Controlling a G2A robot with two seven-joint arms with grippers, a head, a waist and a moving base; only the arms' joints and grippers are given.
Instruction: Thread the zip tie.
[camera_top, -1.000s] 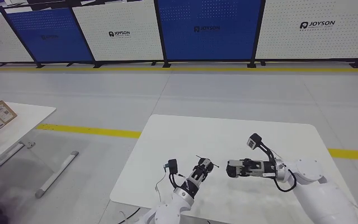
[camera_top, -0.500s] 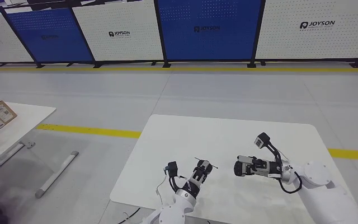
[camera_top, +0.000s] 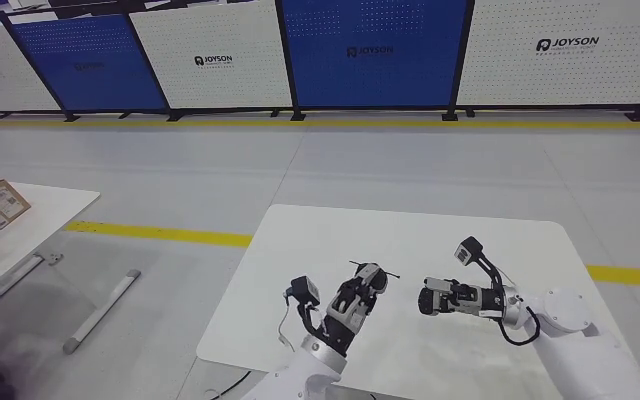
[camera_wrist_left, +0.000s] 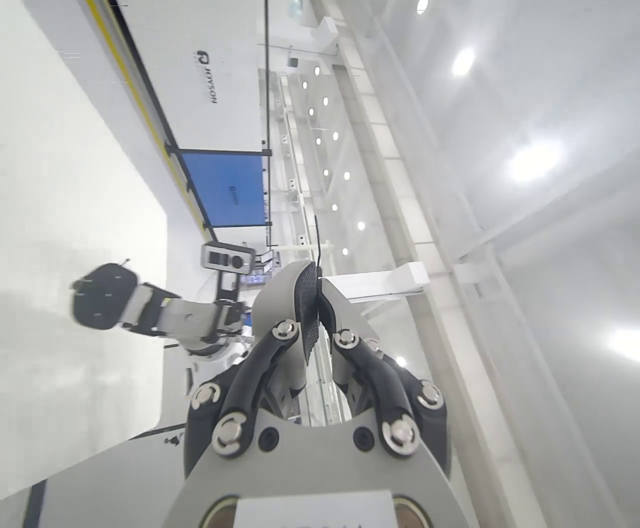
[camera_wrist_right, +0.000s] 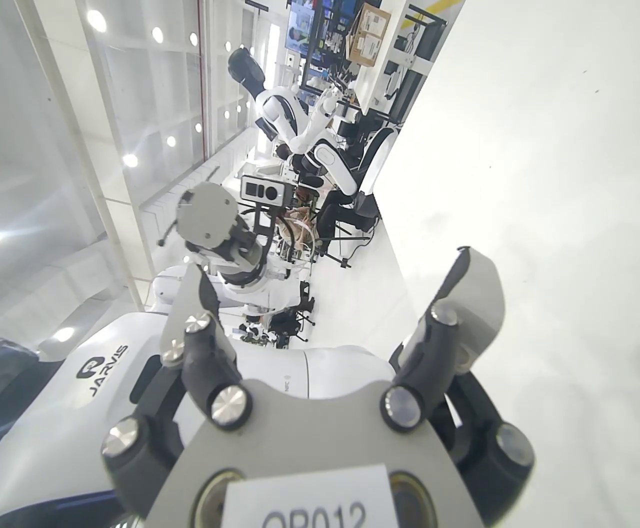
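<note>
The zip tie (camera_top: 389, 273) is a thin black strip, and my left gripper (camera_top: 366, 279) is shut on it above the white table's near part. In the left wrist view the tie's end (camera_wrist_left: 317, 236) sticks out straight past the closed fingertips (camera_wrist_left: 309, 280). My right gripper (camera_top: 424, 297) hovers a short way to the right of it, open and holding nothing, pointed toward the left gripper. The right wrist view has its two fingers (camera_wrist_right: 472, 280) spread wide, and the left gripper (camera_wrist_right: 207, 217) farther off with a tie end (camera_wrist_right: 169, 234) poking out of it.
The white table (camera_top: 400, 230) carries nothing else. A second white table (camera_top: 40, 215) stands to the far left across the floor. Blue and white panels (camera_top: 370, 50) line the back of the room.
My left gripper has lifted and moved away from the table's near edge with the zip tie, tilting it upward. The right gripper drew back to the right, then kept still.
</note>
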